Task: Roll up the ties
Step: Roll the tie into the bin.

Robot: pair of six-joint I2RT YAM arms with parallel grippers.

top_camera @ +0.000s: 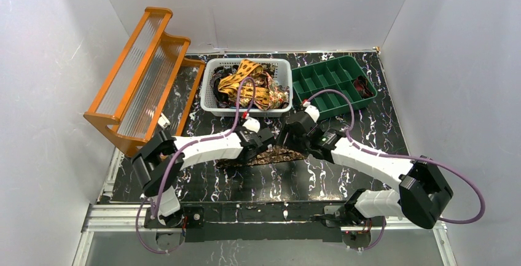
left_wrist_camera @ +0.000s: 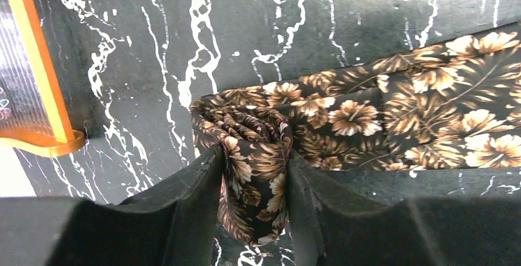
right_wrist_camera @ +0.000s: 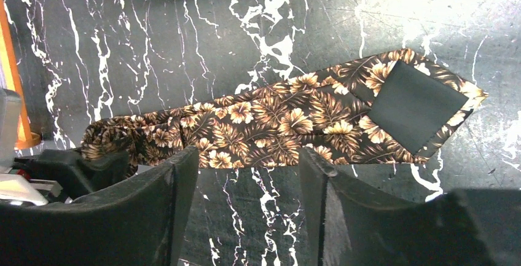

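The left claw [left_wrist_camera: 255,155] pinches the rolled narrow end of the floral tie [left_wrist_camera: 368,112]. The right claw [right_wrist_camera: 249,158] hangs spread and empty over its flat length on the table [right_wrist_camera: 184,45]. Behind, a white basket [top_camera: 212,103] holds more ties [top_camera: 246,85].

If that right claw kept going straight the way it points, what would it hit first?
Probably the floral tie lying flat on the marbled table: its middle stretch sits just beyond the open right gripper. Depth is unclear, so bare tabletop at the tie's near edge could come first.
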